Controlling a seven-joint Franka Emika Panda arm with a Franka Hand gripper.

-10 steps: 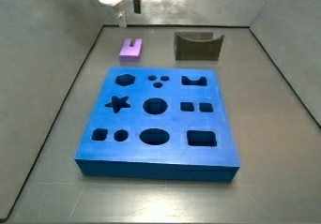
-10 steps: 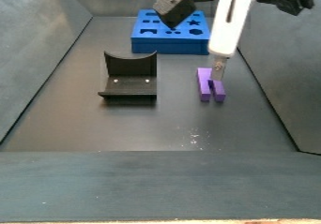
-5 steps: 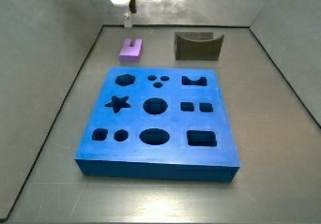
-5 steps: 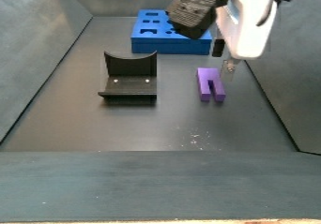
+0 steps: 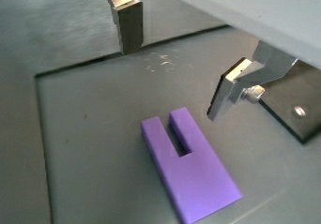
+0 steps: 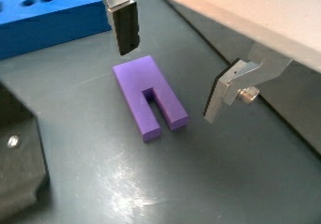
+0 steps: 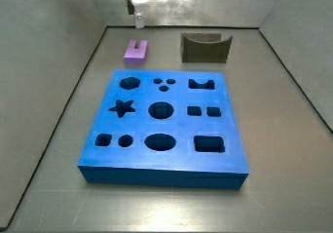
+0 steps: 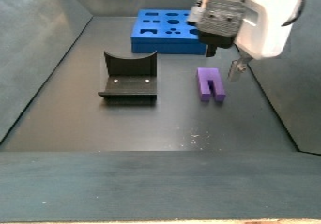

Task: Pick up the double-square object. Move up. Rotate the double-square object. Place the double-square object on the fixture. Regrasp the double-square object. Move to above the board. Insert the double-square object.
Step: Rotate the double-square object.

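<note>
Double-square object (image 6: 150, 98) lies flat on the dark worktop (image 8: 138, 134), not held. It's lilac, elongated, with a slot cut in from one end; the slot shows in both wrist views (image 5: 189, 167). In a side view it sits (image 7: 135, 51) just beyond the far left corner of the board (image 7: 166, 120), apart from it. The fixture (image 7: 204, 48) is off to its side in the same far row, well apart. In a side view the object (image 8: 211, 84) is beside the fixture (image 8: 128, 78), with bare floor between them, and the board (image 8: 167, 31) is further back.

The hand (image 6: 171, 61) is above the object, open, gripping nothing. Both wrist views show the two silver fingers (image 6: 123, 20) wide apart with the object lying below and between them, nothing touching. One finger (image 5: 236, 85) sits off one long side of the block, the other (image 5: 128, 22) past the opposite side. The dark pad is visible on the finger in a wrist view (image 6: 126, 28).

In a side view the hand (image 8: 234, 68) hangs right by the object's far end, fingertip well above the floor; it clears the block's top face. In a side view the hand (image 7: 139, 22) shows only as a thin finger just behind the object, the arm body cut off at the frame's top.

The board lies flat, bright blue, its star, round, oval and square cut-outs all empty. The fixture's notch is empty too.
</note>
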